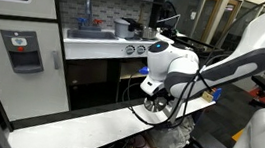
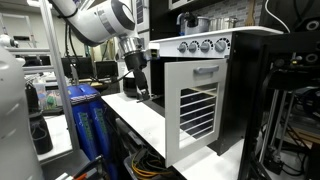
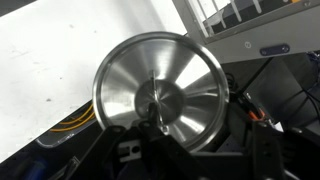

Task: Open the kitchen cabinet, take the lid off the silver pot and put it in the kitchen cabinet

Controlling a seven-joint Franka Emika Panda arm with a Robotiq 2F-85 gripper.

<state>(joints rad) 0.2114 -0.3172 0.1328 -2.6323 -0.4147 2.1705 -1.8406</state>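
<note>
My gripper (image 3: 158,128) holds the round silver lid (image 3: 160,88), which fills the wrist view. In both exterior views the gripper (image 1: 154,105) (image 2: 140,88) hangs just above the white board in front of the toy kitchen. The kitchen cabinet's slatted white door (image 2: 196,112) stands swung open, with the dark interior (image 2: 236,100) behind it. The silver pot (image 2: 193,22) sits on the stove top above the knobs. The slats also show at the top right of the wrist view (image 3: 225,10).
A white board (image 1: 76,130) (image 2: 150,118) runs along the kitchen's front. The grey fridge door with dispenser (image 1: 22,51) stands beside the sink counter (image 1: 91,41). Blue water jugs (image 2: 88,125) and cables sit below the board.
</note>
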